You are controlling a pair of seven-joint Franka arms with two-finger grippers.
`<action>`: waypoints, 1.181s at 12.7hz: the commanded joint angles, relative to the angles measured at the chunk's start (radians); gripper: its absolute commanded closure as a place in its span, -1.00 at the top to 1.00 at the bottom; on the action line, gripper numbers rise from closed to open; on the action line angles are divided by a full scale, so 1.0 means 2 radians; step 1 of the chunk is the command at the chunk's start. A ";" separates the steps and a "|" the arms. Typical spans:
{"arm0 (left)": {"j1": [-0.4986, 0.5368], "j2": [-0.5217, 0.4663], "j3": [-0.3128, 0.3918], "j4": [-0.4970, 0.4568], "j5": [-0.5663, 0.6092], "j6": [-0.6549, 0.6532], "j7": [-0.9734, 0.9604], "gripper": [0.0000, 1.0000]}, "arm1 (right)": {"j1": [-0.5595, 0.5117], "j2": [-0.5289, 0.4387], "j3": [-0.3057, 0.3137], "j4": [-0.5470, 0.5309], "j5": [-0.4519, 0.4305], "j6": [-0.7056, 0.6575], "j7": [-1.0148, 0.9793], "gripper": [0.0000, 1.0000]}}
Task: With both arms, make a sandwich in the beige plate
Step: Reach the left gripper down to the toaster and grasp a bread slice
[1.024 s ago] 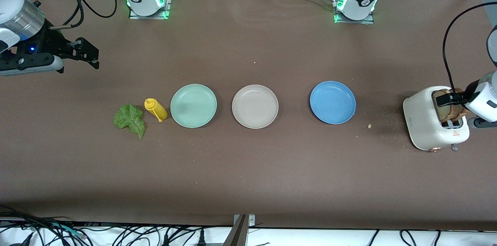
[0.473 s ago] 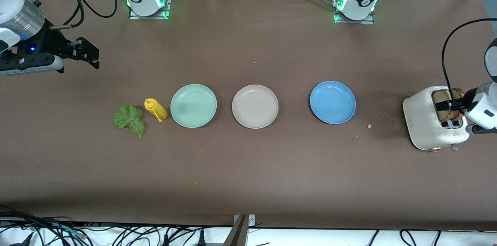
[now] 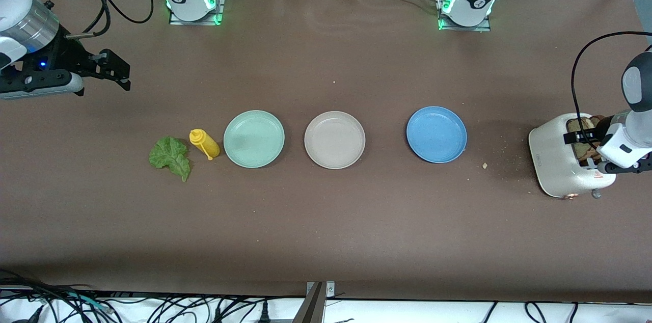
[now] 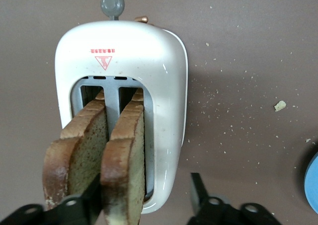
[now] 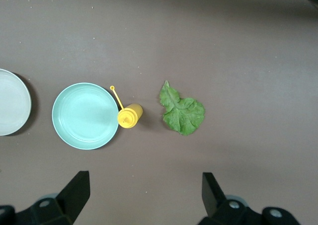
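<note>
The round pale beige plate [image 3: 334,139] sits bare on the brown surface [image 3: 326,221], between a mint green plate [image 3: 253,138] and a blue plate [image 3: 436,134]. Two brown-crusted bread slices [image 4: 99,155] stand in a white toaster [image 3: 558,160]. The left pincer [image 4: 144,205] straddles one slice, part open. The right pincer [image 5: 144,197] waits wide open above a ruffled green lettuce leaf [image 3: 170,157].

Three plates [image 3: 334,139] in row mid-table — toaster [image 3: 558,160] at left arm's end, seemingly holding two slices [image 4: 99,150].
</note>
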 commanded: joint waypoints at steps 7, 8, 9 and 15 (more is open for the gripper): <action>0.008 -0.039 -0.009 -0.002 0.015 -0.036 -0.001 -1.00 | 0.004 0.005 -0.001 0.013 0.001 -0.004 0.006 1.00; 0.007 -0.052 -0.009 -0.001 0.015 -0.036 0.003 -1.00 | 0.004 0.005 0.000 0.013 0.001 -0.004 0.006 1.00; 0.003 -0.063 -0.009 0.008 0.011 -0.046 0.014 -1.00 | 0.004 0.005 0.001 0.013 0.001 -0.004 0.006 1.00; 0.001 -0.071 -0.150 0.049 -0.012 -0.097 0.018 -1.00 | 0.003 0.005 -0.001 0.012 0.000 -0.004 0.005 1.00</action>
